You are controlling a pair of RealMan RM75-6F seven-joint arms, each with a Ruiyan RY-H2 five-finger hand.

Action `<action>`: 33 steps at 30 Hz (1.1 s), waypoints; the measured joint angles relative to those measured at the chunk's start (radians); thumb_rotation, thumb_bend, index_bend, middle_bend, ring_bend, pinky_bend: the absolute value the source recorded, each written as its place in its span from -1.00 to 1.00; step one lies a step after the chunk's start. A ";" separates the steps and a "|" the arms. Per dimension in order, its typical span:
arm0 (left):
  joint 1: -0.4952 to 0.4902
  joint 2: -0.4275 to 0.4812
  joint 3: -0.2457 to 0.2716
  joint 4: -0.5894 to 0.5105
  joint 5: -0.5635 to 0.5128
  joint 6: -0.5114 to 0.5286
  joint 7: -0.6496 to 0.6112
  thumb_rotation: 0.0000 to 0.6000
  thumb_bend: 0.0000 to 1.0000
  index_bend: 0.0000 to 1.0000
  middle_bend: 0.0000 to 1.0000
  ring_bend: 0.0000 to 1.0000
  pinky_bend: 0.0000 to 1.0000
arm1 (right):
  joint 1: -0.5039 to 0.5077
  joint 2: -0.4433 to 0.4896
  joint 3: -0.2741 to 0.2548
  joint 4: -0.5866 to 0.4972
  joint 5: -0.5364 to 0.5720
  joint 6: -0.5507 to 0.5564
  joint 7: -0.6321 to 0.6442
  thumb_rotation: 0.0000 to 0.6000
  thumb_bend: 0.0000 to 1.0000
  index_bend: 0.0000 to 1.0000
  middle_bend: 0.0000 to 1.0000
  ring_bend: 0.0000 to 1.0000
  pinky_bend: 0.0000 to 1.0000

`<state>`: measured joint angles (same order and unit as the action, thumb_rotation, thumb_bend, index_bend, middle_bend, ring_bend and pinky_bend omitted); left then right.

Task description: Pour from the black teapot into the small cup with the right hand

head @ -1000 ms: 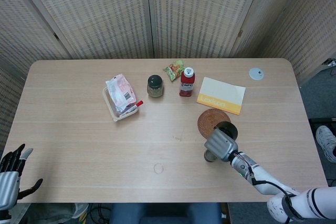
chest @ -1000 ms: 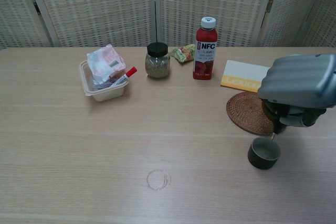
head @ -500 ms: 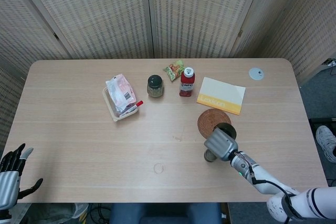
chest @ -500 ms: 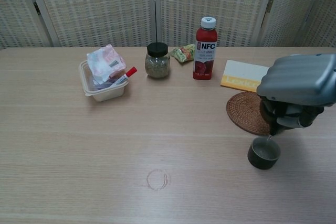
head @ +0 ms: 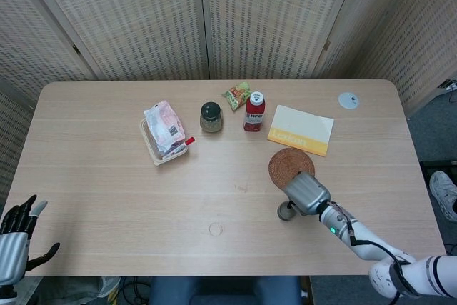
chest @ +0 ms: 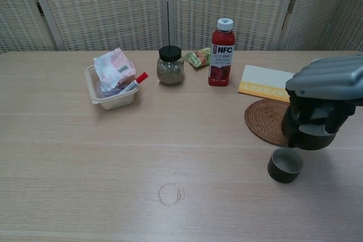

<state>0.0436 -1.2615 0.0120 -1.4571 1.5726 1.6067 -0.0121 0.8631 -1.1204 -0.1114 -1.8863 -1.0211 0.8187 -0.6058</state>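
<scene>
Robot hand [chest: 325, 92] gripping teapot [chest: 309, 131] — above cup [chest: 285, 165]

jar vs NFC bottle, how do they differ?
The jar is short and squat; the NFC bottle is taller and slimmer. The jar has a black lid and greenish-brown contents; the bottle has a white cap and red contents, with a printed label. Both stand upright and closed near the table's far edge.
</scene>
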 measured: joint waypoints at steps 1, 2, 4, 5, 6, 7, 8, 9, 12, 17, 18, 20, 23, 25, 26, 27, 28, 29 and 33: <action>-0.001 0.000 0.000 -0.002 0.000 -0.001 0.002 1.00 -0.59 -0.79 -1.00 -0.86 -0.93 | -0.005 0.008 0.008 0.003 -0.002 -0.005 0.033 1.00 0.29 0.92 1.00 0.80 -0.18; -0.001 0.000 0.000 -0.004 0.001 -0.002 0.005 1.00 -0.59 -0.79 -1.00 -0.86 -0.93 | -0.008 0.013 0.014 0.005 -0.004 -0.009 0.057 1.00 0.29 0.92 1.00 0.80 -0.18; -0.004 0.000 0.001 -0.009 0.002 -0.006 0.011 1.00 -0.59 -0.79 -1.00 -0.86 -0.93 | -0.017 0.023 0.030 0.014 -0.010 -0.017 0.117 1.00 0.28 0.92 1.00 0.80 -0.18; -0.005 0.000 0.001 -0.011 0.003 -0.008 0.013 1.00 -0.59 -0.79 -1.00 -0.86 -0.93 | -0.021 0.027 0.036 0.019 -0.013 -0.021 0.143 1.00 0.28 0.92 1.00 0.80 -0.18; -0.007 0.000 0.001 -0.014 0.005 -0.010 0.017 1.00 -0.59 -0.79 -1.00 -0.86 -0.93 | -0.025 0.029 0.043 0.027 -0.016 -0.025 0.170 1.00 0.28 0.92 1.00 0.80 -0.18; -0.008 0.000 0.002 -0.016 0.006 -0.011 0.019 1.00 -0.59 -0.79 -1.00 -0.86 -0.93 | -0.030 0.031 0.053 0.038 -0.020 -0.031 0.205 1.00 0.28 0.92 1.00 0.80 -0.18; -0.010 0.000 0.002 -0.018 0.007 -0.012 0.022 1.00 -0.59 -0.79 -1.00 -0.86 -0.93 | -0.034 0.032 0.060 0.049 -0.022 -0.036 0.232 1.00 0.28 0.92 1.00 0.80 -0.18; -0.011 0.000 0.002 -0.021 0.007 -0.014 0.025 1.00 -0.59 -0.79 -1.00 -0.86 -0.92 | -0.037 0.032 0.068 0.061 -0.023 -0.041 0.259 1.00 0.28 0.92 1.00 0.80 -0.18; -0.014 0.000 0.003 -0.027 0.008 -0.019 0.034 1.00 -0.59 -0.79 -1.00 -0.86 -0.92 | -0.047 0.027 0.095 0.112 -0.028 -0.063 0.350 1.00 0.28 0.92 1.00 0.80 -0.18; -0.015 0.001 0.004 -0.037 0.007 -0.022 0.044 1.00 -0.59 -0.79 -1.00 -0.86 -0.93 | -0.058 -0.004 0.140 0.226 -0.037 -0.104 0.475 1.00 0.21 0.92 1.00 0.79 -0.18; -0.015 0.001 0.005 -0.039 0.007 -0.023 0.046 1.00 -0.59 -0.79 -1.00 -0.86 -0.93 | -0.058 -0.012 0.146 0.245 -0.039 -0.110 0.490 1.00 0.18 0.92 1.00 0.79 -0.18; -0.015 0.001 0.006 -0.042 0.007 -0.025 0.049 1.00 -0.59 -0.79 -1.00 -0.86 -0.93 | -0.059 -0.032 0.158 0.287 -0.043 -0.123 0.517 1.00 0.11 0.92 1.00 0.79 -0.18; -0.017 0.001 0.007 -0.044 0.007 -0.028 0.053 1.00 -0.59 -0.79 -1.00 -0.86 -0.93 | -0.059 -0.064 0.171 0.339 -0.049 -0.140 0.540 1.00 -0.12 0.92 0.99 0.79 -0.18; -0.017 0.001 0.007 -0.045 0.007 -0.027 0.054 1.00 -0.59 -0.79 -1.00 -0.86 -0.93 | -0.058 -0.084 0.177 0.370 -0.052 -0.153 0.554 1.00 -0.31 0.92 0.99 0.79 -0.18; -0.017 0.001 0.007 -0.045 0.006 -0.027 0.054 1.00 -0.59 -0.79 -1.00 -0.86 -0.93 | -0.057 -0.091 0.179 0.382 -0.053 -0.158 0.558 1.00 -0.39 0.92 0.99 0.79 -0.18; -0.017 0.002 0.007 -0.045 0.006 -0.027 0.054 1.00 -0.59 -0.79 -1.00 -0.86 -0.93 | -0.056 -0.098 0.181 0.393 -0.054 -0.163 0.561 1.00 -0.43 0.92 0.99 0.79 -0.18; -0.016 0.001 0.007 -0.045 0.005 -0.028 0.054 1.00 -0.59 -0.79 -1.00 -0.86 -0.93 | -0.054 -0.106 0.184 0.406 -0.055 -0.167 0.564 1.00 -0.44 0.92 0.99 0.79 -0.18; -0.016 0.001 0.007 -0.044 0.004 -0.029 0.053 1.00 -0.59 -0.79 -1.00 -0.86 -0.93 | -0.053 -0.112 0.186 0.415 -0.055 -0.169 0.566 1.00 -0.45 0.92 0.99 0.79 -0.18; -0.017 -0.002 0.009 -0.041 0.004 -0.033 0.050 1.00 -0.59 -0.79 -1.00 -0.86 -0.93 | -0.047 -0.137 0.194 0.448 -0.052 -0.179 0.568 1.00 -0.47 0.92 0.99 0.79 -0.18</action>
<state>0.0261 -1.2638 0.0213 -1.4985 1.5769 1.5739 0.0383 0.8166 -1.2575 0.0826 -1.4379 -1.0735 0.6400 -0.0377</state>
